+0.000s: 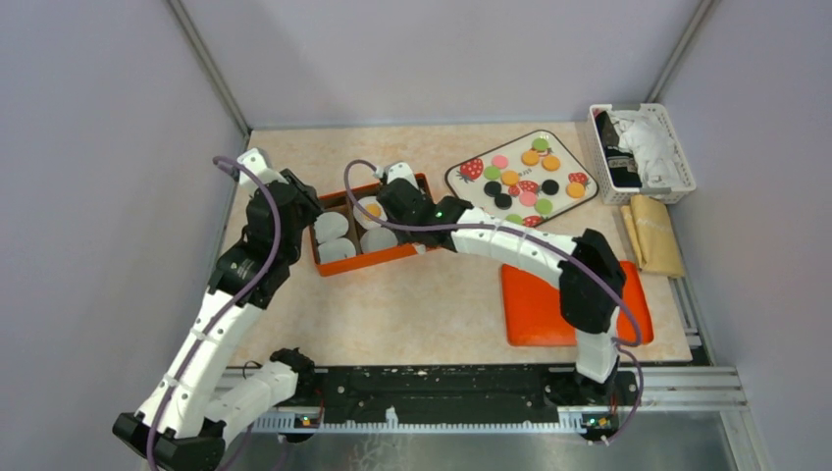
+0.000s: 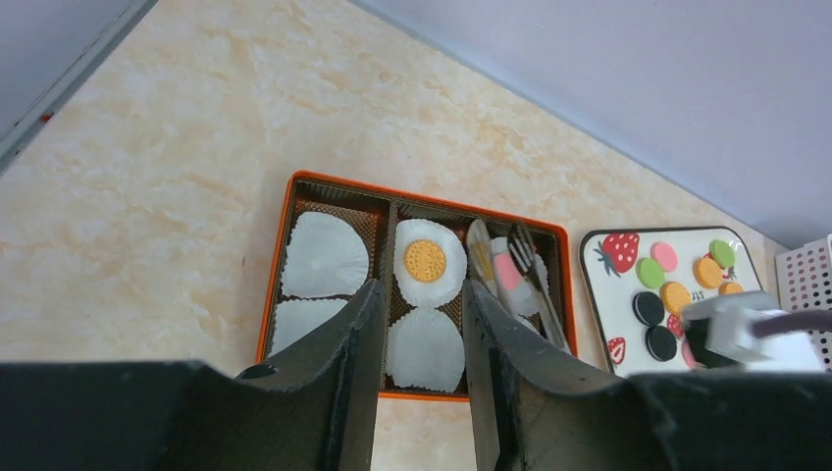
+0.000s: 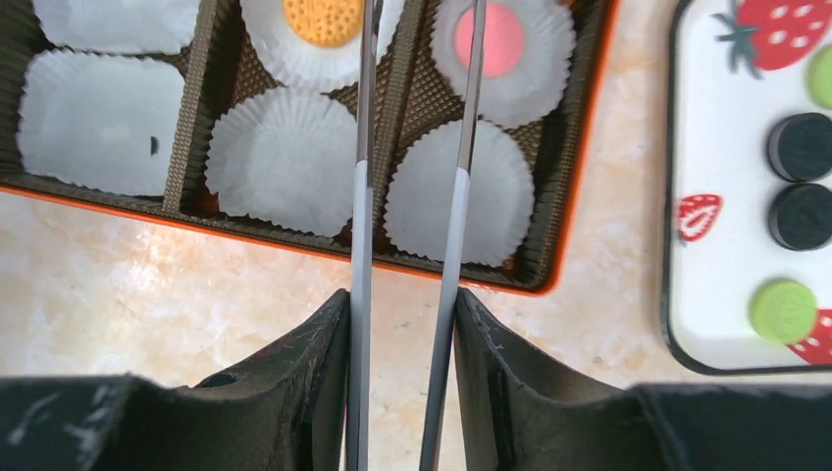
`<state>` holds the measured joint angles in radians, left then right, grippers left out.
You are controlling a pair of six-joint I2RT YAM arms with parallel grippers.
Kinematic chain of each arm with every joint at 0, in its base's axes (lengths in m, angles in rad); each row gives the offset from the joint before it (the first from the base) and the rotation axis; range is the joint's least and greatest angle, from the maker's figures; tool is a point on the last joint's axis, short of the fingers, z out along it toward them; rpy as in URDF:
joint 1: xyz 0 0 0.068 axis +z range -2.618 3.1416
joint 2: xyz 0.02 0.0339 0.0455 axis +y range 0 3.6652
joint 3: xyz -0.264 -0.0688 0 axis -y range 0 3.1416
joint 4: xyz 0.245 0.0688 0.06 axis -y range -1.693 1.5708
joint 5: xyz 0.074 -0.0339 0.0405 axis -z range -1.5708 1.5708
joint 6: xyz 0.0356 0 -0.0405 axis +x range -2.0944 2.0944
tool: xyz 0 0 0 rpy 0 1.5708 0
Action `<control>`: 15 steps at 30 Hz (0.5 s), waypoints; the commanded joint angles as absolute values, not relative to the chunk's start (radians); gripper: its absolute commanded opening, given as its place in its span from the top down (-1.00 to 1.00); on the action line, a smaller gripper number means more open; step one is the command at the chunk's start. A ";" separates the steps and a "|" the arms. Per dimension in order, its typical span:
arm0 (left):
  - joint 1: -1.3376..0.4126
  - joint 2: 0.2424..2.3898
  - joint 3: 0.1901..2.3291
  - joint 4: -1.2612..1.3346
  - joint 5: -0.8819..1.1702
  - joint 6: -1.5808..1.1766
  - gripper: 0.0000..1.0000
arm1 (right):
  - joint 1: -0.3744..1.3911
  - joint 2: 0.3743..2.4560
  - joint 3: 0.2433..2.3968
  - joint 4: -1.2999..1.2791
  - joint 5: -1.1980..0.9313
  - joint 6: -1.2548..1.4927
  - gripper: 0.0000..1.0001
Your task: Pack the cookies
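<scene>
An orange box holds several white paper cups. One cup holds an orange cookie, and the cup to its right holds a pink cookie. Both also show in the left wrist view, orange and pink. Many cookies lie on the strawberry tray. My right gripper is shut on metal tongs. The tongs' arms stand apart over the box, and their tips show in the left wrist view. My left gripper is open and empty, above the box's left end.
An orange lid lies flat at the front right. A white basket with cloth stands at the back right, with brown paper bags beside it. Grey walls enclose the table on three sides.
</scene>
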<state>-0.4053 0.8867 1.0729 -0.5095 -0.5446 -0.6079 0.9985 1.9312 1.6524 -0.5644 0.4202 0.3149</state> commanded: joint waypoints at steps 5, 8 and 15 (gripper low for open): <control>-0.400 0.881 1.080 -0.486 -0.548 -0.601 0.17 | 0.989 1.681 1.550 -0.505 0.590 0.293 0.51; -0.400 0.893 1.070 -0.469 -0.523 -0.600 0.17 | 0.960 1.618 1.496 -0.513 0.615 0.299 0.50; -0.400 0.923 1.059 -0.443 -0.471 -0.601 0.18 | 0.836 1.513 1.308 -0.511 0.599 0.351 0.49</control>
